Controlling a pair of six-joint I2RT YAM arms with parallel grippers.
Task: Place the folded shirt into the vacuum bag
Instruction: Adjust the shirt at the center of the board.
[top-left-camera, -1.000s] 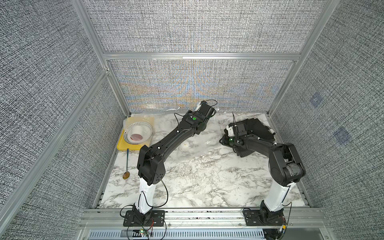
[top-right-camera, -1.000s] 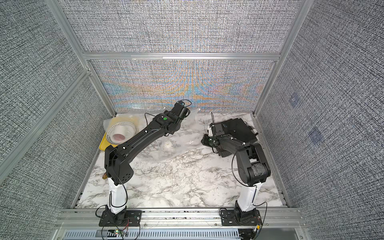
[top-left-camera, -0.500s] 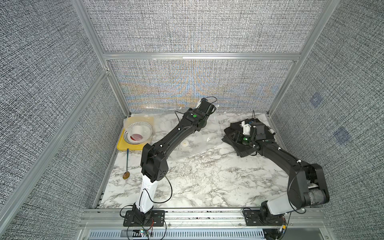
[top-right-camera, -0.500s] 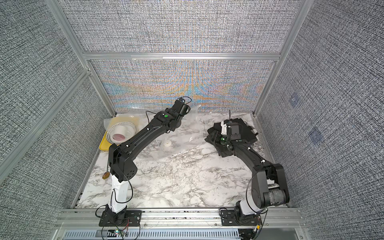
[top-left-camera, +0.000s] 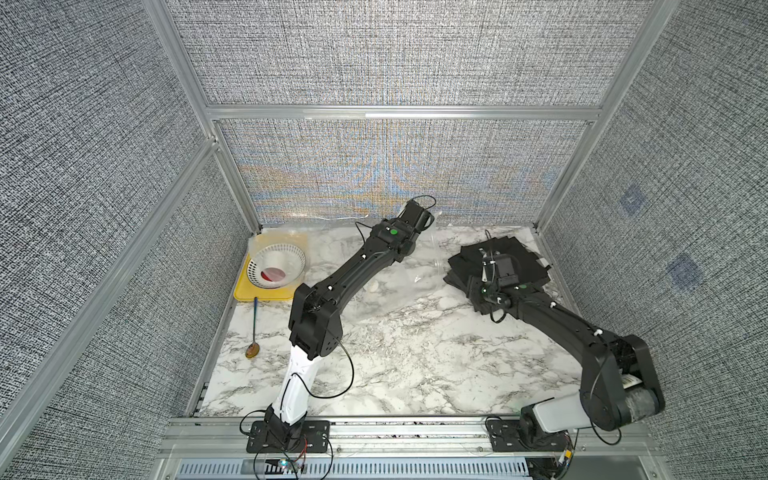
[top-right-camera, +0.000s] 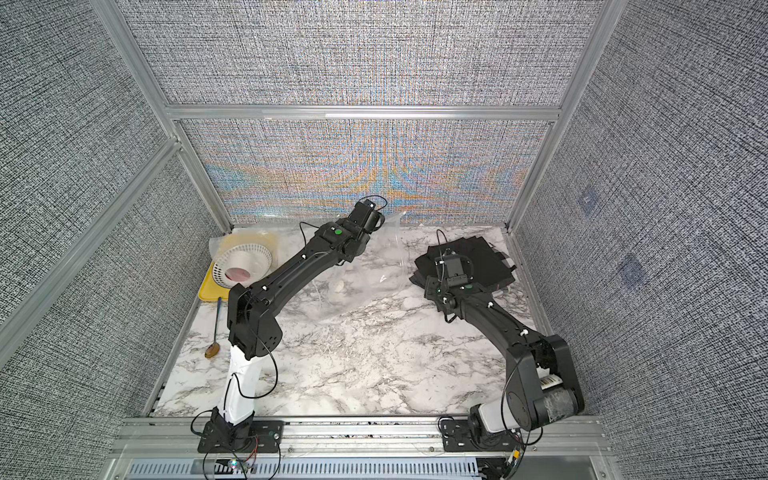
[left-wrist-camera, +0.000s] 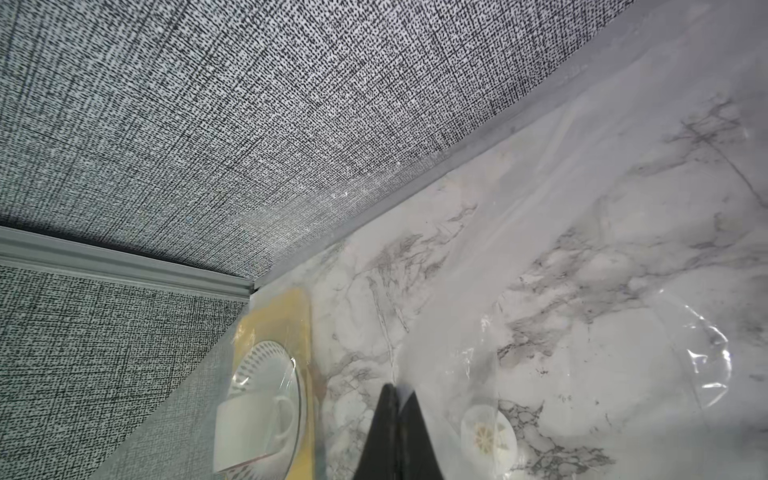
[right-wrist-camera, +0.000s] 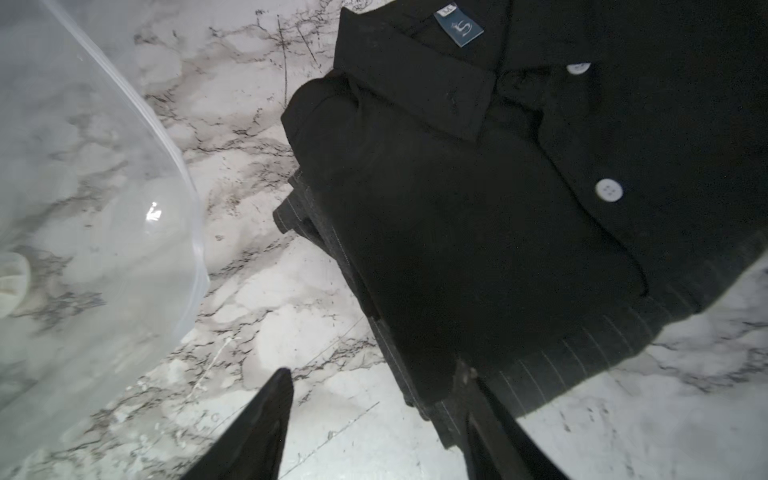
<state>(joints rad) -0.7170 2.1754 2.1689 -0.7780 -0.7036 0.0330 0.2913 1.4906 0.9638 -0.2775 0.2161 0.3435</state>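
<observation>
Both top views: vacuum bag (top-left-camera: 395, 274) lay between the grippers, mouth raised at left gripper (top-left-camera: 424, 222); folded shirt (top-left-camera: 519, 257) sat under right gripper (top-left-camera: 482, 291). Left wrist: fingers (left-wrist-camera: 384, 436) were pressed together, pinching bag film. Right wrist: fingers (right-wrist-camera: 266, 428) were spread, one tip at the shirt's edge, bag mouth near the other.

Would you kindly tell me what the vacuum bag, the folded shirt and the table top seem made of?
The vacuum bag: thin clear plastic film, glossy; the marble pattern shows through, with glints. The folded shirt: black matte cloth, likely woven; collar, white buttons. The table top: white, grey-veined marble look; stone or printed laminate, unclear.
</observation>
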